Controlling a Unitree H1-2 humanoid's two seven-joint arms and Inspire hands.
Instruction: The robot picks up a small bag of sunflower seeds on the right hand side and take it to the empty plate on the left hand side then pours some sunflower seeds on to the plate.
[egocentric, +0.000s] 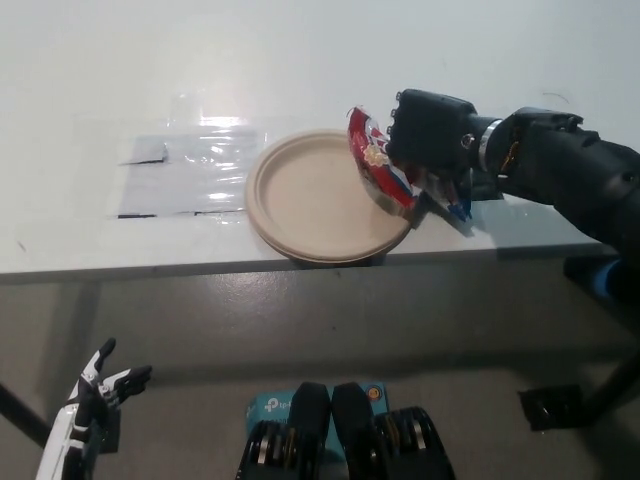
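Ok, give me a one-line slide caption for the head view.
Black right hand holds the seed bag tilted over the empty plate on the white table; white left hand rests open below.

My one camera sits on my head and looks steeply down, fairly near, at the tabletop (90, 240) edge and the floor (300, 330).

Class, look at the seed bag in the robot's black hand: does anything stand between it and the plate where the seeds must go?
Nothing visible does. The right hand holds the seed bag over the plate's right rim, and the plate's surface is bare.
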